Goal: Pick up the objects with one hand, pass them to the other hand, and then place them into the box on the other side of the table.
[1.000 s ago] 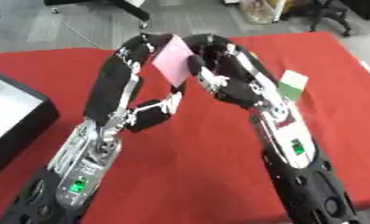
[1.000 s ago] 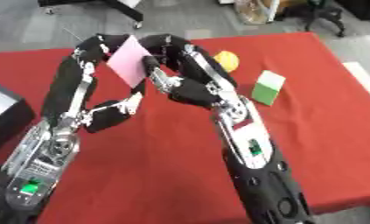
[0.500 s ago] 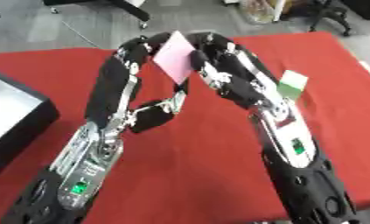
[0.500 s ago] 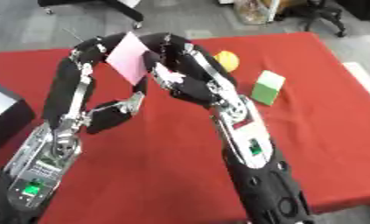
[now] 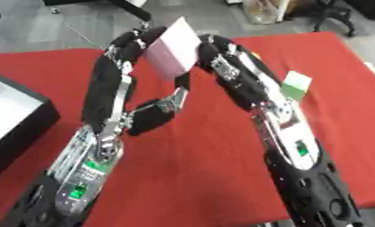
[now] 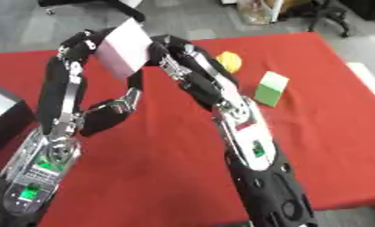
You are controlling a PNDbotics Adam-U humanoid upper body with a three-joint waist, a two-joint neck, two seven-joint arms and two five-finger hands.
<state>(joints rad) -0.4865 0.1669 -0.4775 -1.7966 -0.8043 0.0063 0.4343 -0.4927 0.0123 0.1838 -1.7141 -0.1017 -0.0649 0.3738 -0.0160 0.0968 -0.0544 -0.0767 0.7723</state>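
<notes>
A pale pink box [image 5: 172, 53] is held up in the air over the far middle of the red table [image 5: 205, 168], tilted on one corner. My left hand [image 5: 128, 43] curls onto its left side and my right hand [image 5: 211, 48] curls onto its right side, so both touch it. A green and white box [image 6: 270, 88] stands on the cloth to the right, with a yellow round thing [image 6: 230, 60] just beyond it, partly hidden by my right arm.
A black box with a pale inside [image 5: 12, 116] sits at the table's left edge. Both forearms reach in from the near left and near right of the table. Grey floor and chair legs lie beyond the far edge.
Both hands and the pink box between them have risen slightly and the box has tipped a little more upright. The green box and the yellow thing have stayed put.
</notes>
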